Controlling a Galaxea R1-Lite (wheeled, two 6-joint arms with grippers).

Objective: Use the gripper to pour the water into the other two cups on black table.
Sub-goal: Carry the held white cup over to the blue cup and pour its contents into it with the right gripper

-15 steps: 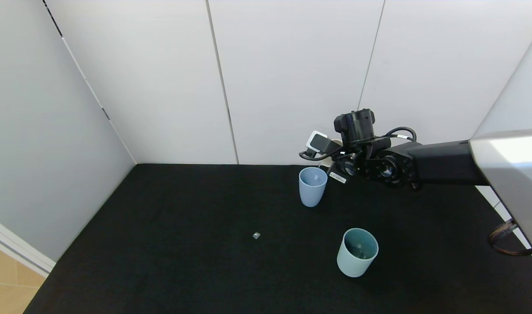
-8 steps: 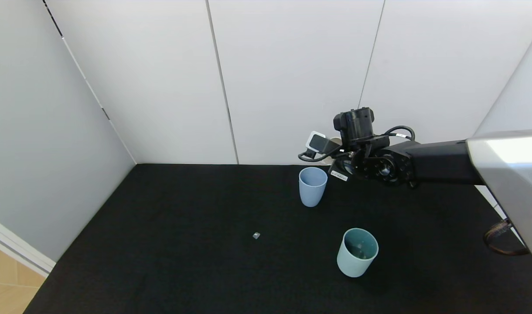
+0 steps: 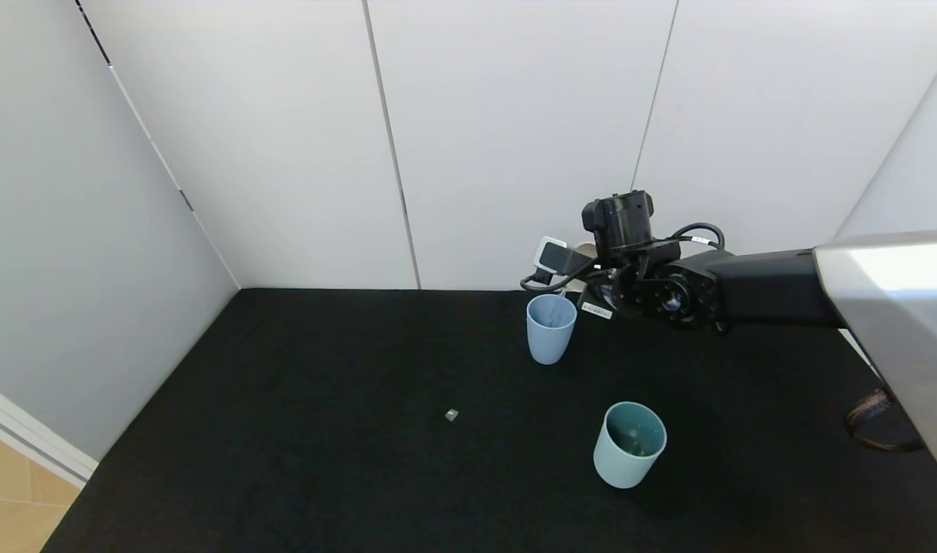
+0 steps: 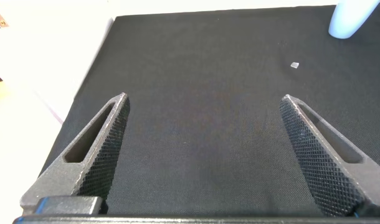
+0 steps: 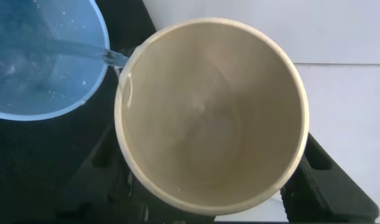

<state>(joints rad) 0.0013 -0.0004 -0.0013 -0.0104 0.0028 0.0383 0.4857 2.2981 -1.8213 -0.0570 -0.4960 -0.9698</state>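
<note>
My right gripper [image 3: 585, 270] is shut on a cream-beige cup [image 5: 212, 118] and holds it tilted just above and behind the pale periwinkle cup [image 3: 550, 332]. In the right wrist view a thin stream of water [image 5: 84, 51] runs from the cream cup's rim into the periwinkle cup [image 5: 40, 68], which holds water. The light teal cup [image 3: 628, 445] stands alone nearer the front on the black table [image 3: 322, 461]. My left gripper [image 4: 204, 102] is open and empty well above the table, out of the head view.
A tiny grey speck [image 3: 451, 415] lies on the table left of the teal cup. White wall panels [image 3: 514, 138] close the back and left sides. A cable loop [image 3: 872, 430] hangs at the table's right edge.
My right gripper has shifted slightly left toward the periwinkle cup with the cream cup. Water is now running into the periwinkle cup. The teal cup has not moved.
</note>
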